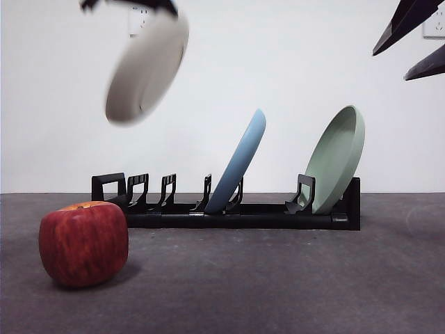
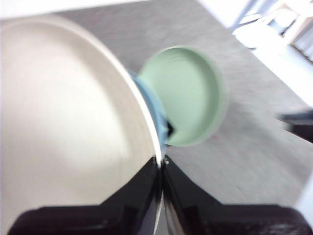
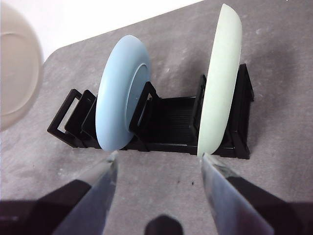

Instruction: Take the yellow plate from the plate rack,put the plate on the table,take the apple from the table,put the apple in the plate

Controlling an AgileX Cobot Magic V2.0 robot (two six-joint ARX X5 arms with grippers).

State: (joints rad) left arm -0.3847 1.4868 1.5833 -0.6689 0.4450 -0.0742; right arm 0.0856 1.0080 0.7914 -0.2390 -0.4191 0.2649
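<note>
The yellow plate (image 1: pixel 146 68), cream and matte, hung in the air above the handle end of the plate rack (image 1: pixel 229 209), tilted and blurred, clear of every slot. The left gripper (image 2: pixel 160 164) had its two black jaws pressed together on the plate's rim, one on each face, as the left wrist view showed. The right gripper (image 3: pixel 159 161) waited over the rack with its jaws spread wide and nothing between them.

The light blue plate (image 1: pixel 240 163) and the pale green plate (image 1: pixel 338 156) leaned in their holders, apart from each other. The apple (image 1: pixel 83 243) sat on the table (image 1: pixel 278 285) just in front of the rack's handle end, below the lifted plate.

Handling, as judged: the plate looked stiff and fairly light, but smooth enough to slip or swing in a thin rim pinch, and likely to chip if dropped; the rim was the only place a narrow claw could take it. The apple appeared firm, round and heavier for its size, apt to roll; a grasp across its widest part would suit it best.
</note>
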